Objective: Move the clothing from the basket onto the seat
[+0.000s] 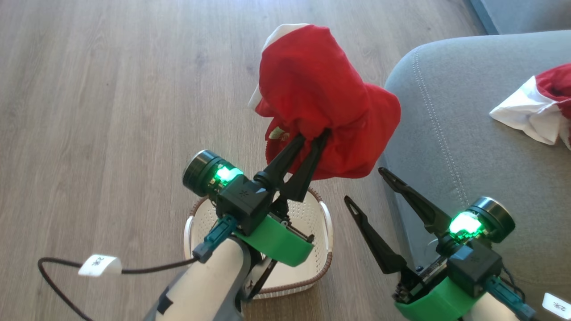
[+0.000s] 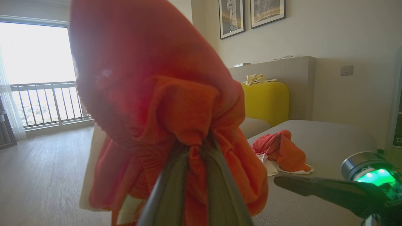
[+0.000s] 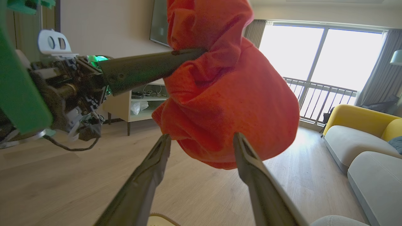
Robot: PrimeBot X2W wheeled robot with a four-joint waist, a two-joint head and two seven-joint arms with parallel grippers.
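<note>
My left gripper [image 1: 316,135] is shut on a bright red garment [image 1: 321,96], which hangs bunched in the air above the cream basket [image 1: 321,223] on the floor. Close up in the left wrist view, the red garment [image 2: 150,103] drapes over my closed fingers [image 2: 176,188]. A second garment, red with white parts [image 1: 537,104], lies on the grey seat [image 1: 468,147] at the right. My right gripper [image 1: 366,185] stands open and empty beside the seat's edge, just below the hanging cloth [image 3: 232,103].
Wood floor surrounds the basket. A black cable with a white tag [image 1: 99,265] trails from my left arm. A yellow armchair [image 2: 265,100] and a low wall stand beyond the seat; a balcony window [image 2: 37,72] is at the far side.
</note>
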